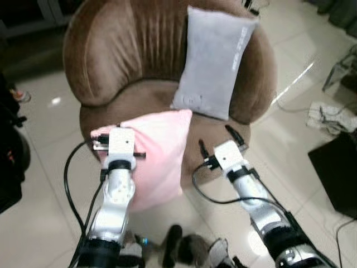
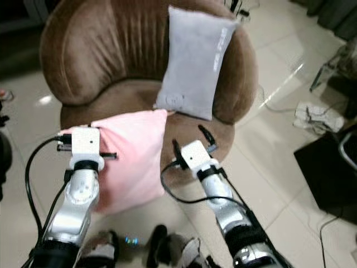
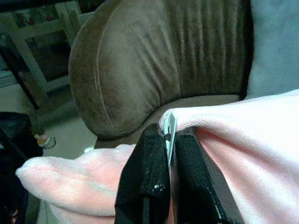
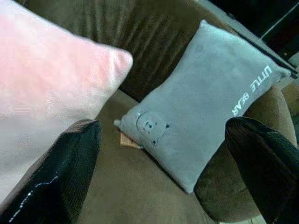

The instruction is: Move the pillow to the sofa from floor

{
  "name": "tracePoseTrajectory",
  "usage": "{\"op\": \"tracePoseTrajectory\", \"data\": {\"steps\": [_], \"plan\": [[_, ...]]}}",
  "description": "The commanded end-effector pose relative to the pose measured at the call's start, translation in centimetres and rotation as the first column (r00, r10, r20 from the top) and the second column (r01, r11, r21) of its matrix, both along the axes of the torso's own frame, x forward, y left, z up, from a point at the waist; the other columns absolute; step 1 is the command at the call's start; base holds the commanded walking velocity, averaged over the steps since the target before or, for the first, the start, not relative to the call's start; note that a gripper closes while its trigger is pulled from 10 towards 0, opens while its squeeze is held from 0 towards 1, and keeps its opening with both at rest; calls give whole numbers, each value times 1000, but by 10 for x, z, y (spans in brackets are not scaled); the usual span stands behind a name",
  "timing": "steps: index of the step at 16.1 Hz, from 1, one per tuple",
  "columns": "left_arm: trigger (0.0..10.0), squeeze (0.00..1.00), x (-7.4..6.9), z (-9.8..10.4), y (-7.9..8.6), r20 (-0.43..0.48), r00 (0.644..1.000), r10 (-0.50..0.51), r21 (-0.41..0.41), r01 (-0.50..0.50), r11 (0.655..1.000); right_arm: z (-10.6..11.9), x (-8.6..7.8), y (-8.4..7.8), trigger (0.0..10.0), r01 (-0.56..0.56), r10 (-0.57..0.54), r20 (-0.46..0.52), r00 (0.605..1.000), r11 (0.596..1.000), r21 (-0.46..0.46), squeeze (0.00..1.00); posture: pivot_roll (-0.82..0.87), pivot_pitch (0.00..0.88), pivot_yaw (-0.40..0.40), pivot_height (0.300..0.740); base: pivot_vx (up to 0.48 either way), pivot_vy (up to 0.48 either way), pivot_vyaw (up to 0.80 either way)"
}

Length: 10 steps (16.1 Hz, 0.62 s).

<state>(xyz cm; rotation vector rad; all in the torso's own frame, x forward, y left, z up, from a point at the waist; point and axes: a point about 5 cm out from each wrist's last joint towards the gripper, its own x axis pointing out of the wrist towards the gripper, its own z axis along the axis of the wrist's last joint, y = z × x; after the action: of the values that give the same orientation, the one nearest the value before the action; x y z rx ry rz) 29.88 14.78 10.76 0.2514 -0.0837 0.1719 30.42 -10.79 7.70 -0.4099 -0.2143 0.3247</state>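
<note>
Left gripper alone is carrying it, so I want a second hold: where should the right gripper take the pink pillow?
Take the pink pillow by its free top corner nearest the grey pillow, coming from the robot's right. The right gripper is open beside that edge; the left gripper pinches the opposite seam.

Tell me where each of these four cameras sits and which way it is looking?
Left eye view: on the head, looking down at the brown sofa, both silver arms, left tool holding the pink pillow.
Right eye view: same head, same scene, shifted slightly; right tool open.
Left wrist view: along the fingers pinching the pink pillow.
Right wrist view: between its spread fingers at the grey pillow.
All four share the sofa and pink pillow.
</note>
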Motion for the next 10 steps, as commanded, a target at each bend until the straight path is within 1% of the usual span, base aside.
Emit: {"op": "tracePoseTrajectory", "data": {"steps": [1, 2, 3, 4, 5, 6, 7, 8, 9, 10], "plan": [[10000, 0, 3, 8, -9, 28, 999, -30, -2, 30, 1000, 1, -1, -9, 10000, 22, -22, 14, 1000, 1000, 10, 0, 360, 243, -180, 740, 480, 0, 0], [10000, 0, 7, 14, -4, 50, 998, -25, 6, 24, 1000, 8, 2, -10, 10000, 31, -32, 48, 998, 999, 19, 0, 358, 240, -180, 740, 480, 0, 0], [10000, 0, 19, 31, 5, 98, 995, -16, 18, 14, 1000, 10, 5, -11, 10000, 39, -40, 54, 998, 999, 18, 0, 363, 239, -180, 740, 480, 0, 0], [10000, 0, 32, 53, 14, 157, 987, -19, 45, 12, 999, 8, 5, -11, 10000, 43, -44, 47, 998, 999, 15, 0, 366, 238, -179, 740, 480, 0, 0], [10000, 0, 40, 68, 19, 195, 981, -20, 62, 8, 998, 7, 5, -10, 10000, 39, -40, 42, 998, 999, 11, 0, 365, 237, -178, 740, 480, 0, 0], [10000, 0, 53, 95, 25, 255, 966, -35, 91, 12, 996, 5, 4, -9, 10000, 35, -35, 35, 999, 999, 10, 0, 364, 235, -176, 740, 480, 0, 0], [10000, 0, 58, 106, 27, 273, 961, -47, 103, 19, 994, 5, 3, -8, 10000, 34, -34, 31, 999, 999, 10, 0, 362, 233, -170, 740, 480, 0, 0], [10000, 0, 73, 142, 29, 324, 943, -78, 130, 37, 991, 3, 2, -6, 10000, 40, -40, 25, 999, 999, 12, 0, 357, 227, -160, 740, 0, 0, 0], [10000, 0, 76, 149, 28, 332, 939, -87, 136, 44, 990, 2, 2, -6, 10000, 41, -42, 24, 999, 999, 13, 0, 354, 225, -158, 740, 0, 0, 0], [10000, 0, 84, 180, 27, 388, 915, -106, 178, 39, 983, 0, 1, -5, 10000, 51, -51, 20, 998, 999, 19, 0, 348, 220, -148, 740, 0, 0, 0]]}}
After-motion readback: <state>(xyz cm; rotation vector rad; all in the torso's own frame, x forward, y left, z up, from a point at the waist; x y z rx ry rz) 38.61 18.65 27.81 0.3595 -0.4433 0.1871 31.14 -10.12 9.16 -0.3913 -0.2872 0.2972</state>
